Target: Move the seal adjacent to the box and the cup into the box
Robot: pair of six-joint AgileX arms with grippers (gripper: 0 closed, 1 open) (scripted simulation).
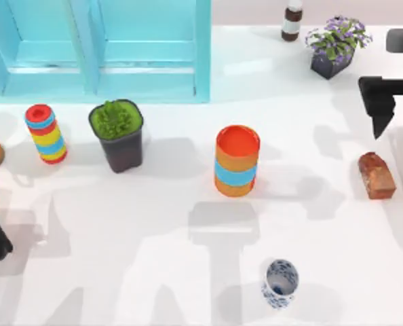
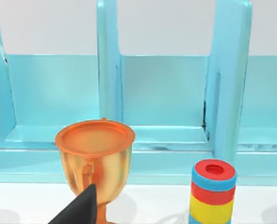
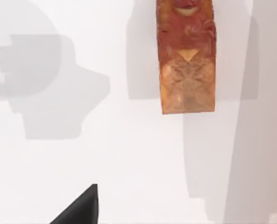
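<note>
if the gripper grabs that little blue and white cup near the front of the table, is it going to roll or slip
The cup looks tilted toward its side, opening showing from above, so being round it may well roll if nudged. Its surface looks like glazed porcelain, so probably slick and rigid between fingers. It is small, so likely light. The right gripper hangs far from it, near the seal.

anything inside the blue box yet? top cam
Nothing visible inside the blue box: the bays in the top view show bare blue floor. Its upper part runs out of frame, so that stays unknown. The cup and the seal sit on the table.
</note>
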